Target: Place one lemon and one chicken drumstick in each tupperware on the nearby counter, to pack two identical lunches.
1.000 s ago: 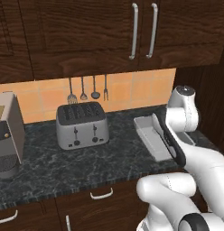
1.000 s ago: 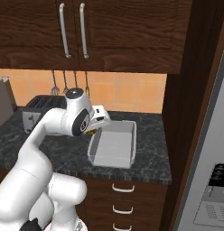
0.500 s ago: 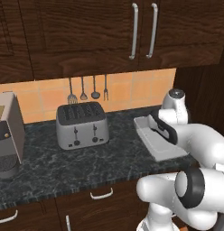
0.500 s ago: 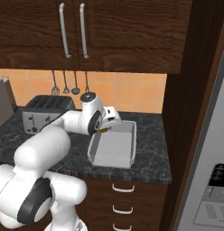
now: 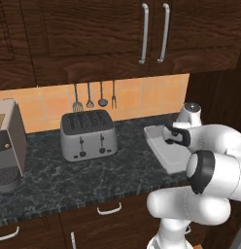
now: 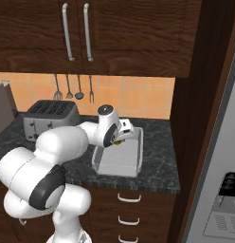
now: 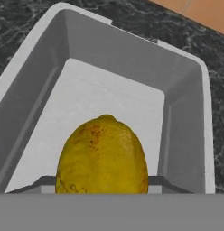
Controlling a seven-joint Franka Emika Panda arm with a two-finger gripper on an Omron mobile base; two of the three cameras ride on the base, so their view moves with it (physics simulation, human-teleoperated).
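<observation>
Over the grey tupperware tray (image 7: 186,113) at the table's (image 5: 93,175) right end, end effector (image 6: 120,139) hangs w/ a yellow lemon (image 7: 102,158) gripped btwn its jaws, lemon above tray floor. Toaster (image 5: 88,134) well left; utensils (image 5: 93,97) hang on wall behind.

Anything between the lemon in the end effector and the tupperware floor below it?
Nothing visible. The lemon hangs in the end effector directly over the tupperware, whose floor beneath is bare.
</observation>
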